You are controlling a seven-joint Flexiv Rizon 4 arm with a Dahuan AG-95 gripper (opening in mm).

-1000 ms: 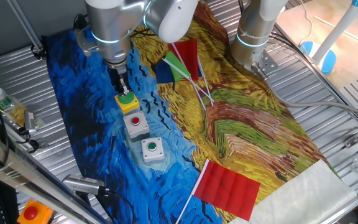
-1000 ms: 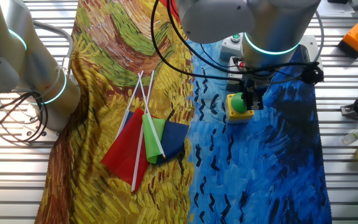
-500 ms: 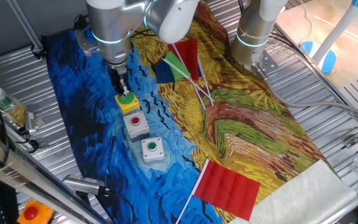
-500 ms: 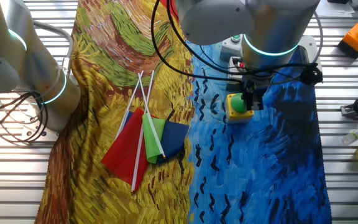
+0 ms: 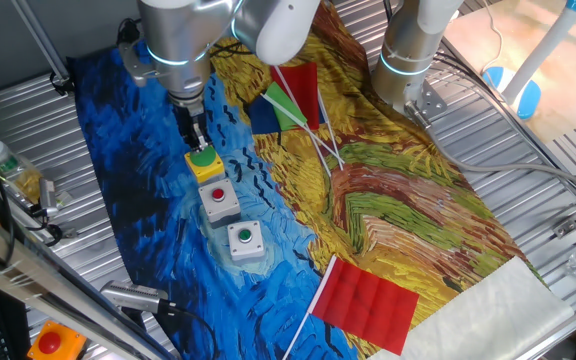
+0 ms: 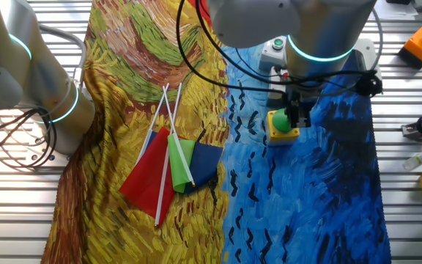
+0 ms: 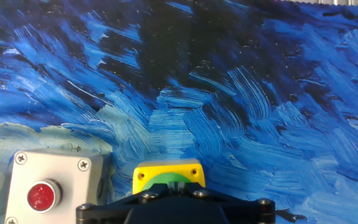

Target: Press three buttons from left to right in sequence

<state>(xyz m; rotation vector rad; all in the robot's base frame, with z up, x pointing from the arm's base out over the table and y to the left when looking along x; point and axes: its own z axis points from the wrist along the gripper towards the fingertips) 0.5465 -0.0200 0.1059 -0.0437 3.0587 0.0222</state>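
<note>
Slightly raised since a second ago, the gripper [image 5: 199, 139] hangs just above the green dome of the yellow button box [image 5: 205, 164]; whether it touches the dome cannot be told. Jaw state: closed. The grey box with red button [image 5: 219, 200] sits next in line, then the grey box with small green button [image 5: 245, 240], all on the blue painted cloth [image 5: 128, 150] over the counter [image 5: 528, 160]. No readable writing shows on any box. Small flags [image 6: 168, 167] lie bunched together.

obstacles: flags [image 5: 290, 100] beside button row | free: blue cloth [image 5: 118, 140] opposite side
</note>
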